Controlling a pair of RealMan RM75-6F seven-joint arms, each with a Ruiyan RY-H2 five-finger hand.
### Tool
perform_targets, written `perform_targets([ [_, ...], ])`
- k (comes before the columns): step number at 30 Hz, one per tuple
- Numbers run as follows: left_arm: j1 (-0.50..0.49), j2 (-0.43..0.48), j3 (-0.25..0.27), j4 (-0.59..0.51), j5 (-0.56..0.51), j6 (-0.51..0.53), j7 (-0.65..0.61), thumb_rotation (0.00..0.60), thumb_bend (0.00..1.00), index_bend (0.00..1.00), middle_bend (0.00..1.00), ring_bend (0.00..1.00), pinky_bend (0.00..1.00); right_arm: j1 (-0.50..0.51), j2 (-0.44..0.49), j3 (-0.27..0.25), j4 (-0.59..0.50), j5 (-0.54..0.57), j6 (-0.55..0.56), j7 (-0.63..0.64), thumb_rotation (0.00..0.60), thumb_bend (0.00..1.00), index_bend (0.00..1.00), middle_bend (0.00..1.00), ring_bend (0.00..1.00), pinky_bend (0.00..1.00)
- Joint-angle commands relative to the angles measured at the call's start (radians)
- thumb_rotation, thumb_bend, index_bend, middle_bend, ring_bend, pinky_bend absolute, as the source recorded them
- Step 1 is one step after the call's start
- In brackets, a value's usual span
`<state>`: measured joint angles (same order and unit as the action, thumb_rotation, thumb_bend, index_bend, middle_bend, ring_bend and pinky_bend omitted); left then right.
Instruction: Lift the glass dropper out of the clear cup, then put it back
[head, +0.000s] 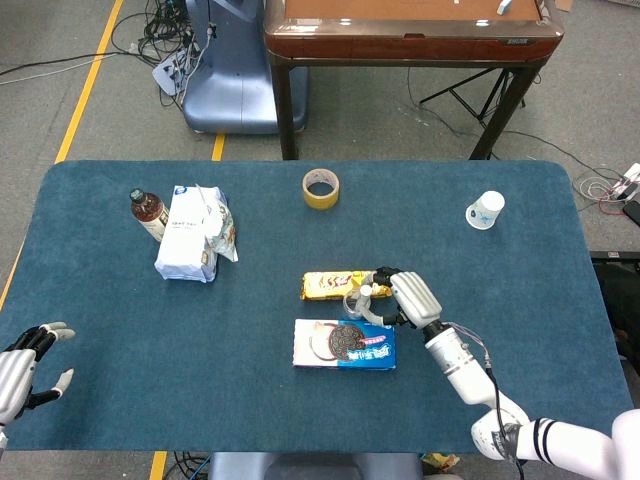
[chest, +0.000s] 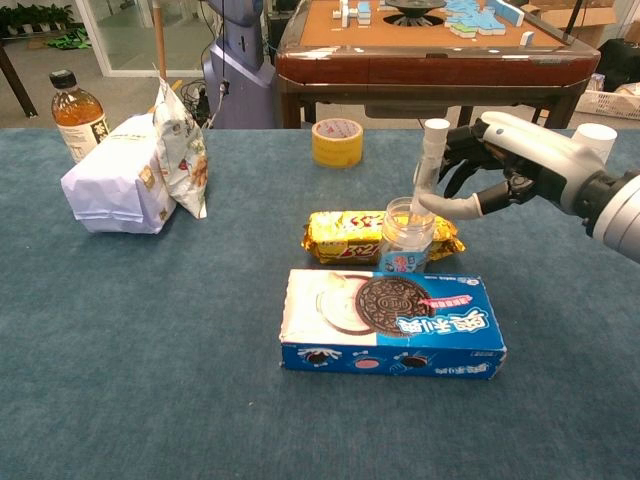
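The clear cup (chest: 405, 236) (head: 353, 303) stands behind the Oreo box and in front of the yellow snack pack. My right hand (chest: 500, 160) (head: 405, 295) pinches the glass dropper (chest: 427, 165) (head: 365, 293) by its upper part, right of the cup. The dropper hangs tilted with its lower end inside the cup's mouth. My left hand (head: 25, 365) hovers over the table's near left edge with fingers apart, holding nothing.
A blue Oreo box (chest: 392, 322) lies in front of the cup, a yellow snack pack (chest: 345, 235) behind it. A tape roll (chest: 336, 142), a white bag (chest: 125, 180) with a bottle (chest: 77, 112), and a paper cup (head: 484, 210) stand further off.
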<state>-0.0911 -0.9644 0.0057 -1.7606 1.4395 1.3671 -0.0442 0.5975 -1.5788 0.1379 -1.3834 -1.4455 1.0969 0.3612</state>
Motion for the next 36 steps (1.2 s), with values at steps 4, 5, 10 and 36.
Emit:
perform_targets([
  [4,0.000,0.001,0.000,0.001,0.000,-0.001,-0.002,0.600,0.36,0.27,0.21,0.16,0.33,0.003,0.003,-0.004,0.000,0.002,-0.014,-0.005,0.600,0.53,0.68,0.47,0.31,0.36],
  [5,0.000,0.001,0.000,0.000,0.000,-0.001,-0.003,0.600,0.36,0.27,0.21,0.16,0.33,0.004,0.005,-0.004,-0.001,0.003,-0.018,-0.006,0.600,0.51,0.68,0.47,0.31,0.36],
  [10,0.000,0.001,0.000,0.001,0.001,0.000,-0.003,0.600,0.36,0.27,0.21,0.16,0.33,0.003,0.010,-0.005,-0.006,0.002,-0.019,-0.008,0.600,0.36,0.66,0.45,0.29,0.36],
  [36,-0.003,-0.006,0.000,-0.002,-0.006,-0.007,0.025,0.600,0.36,0.27,0.21,0.16,0.33,-0.095,0.254,-0.016,-0.276,-0.045,0.142,-0.209,0.600,0.20,0.58,0.44,0.28,0.36],
])
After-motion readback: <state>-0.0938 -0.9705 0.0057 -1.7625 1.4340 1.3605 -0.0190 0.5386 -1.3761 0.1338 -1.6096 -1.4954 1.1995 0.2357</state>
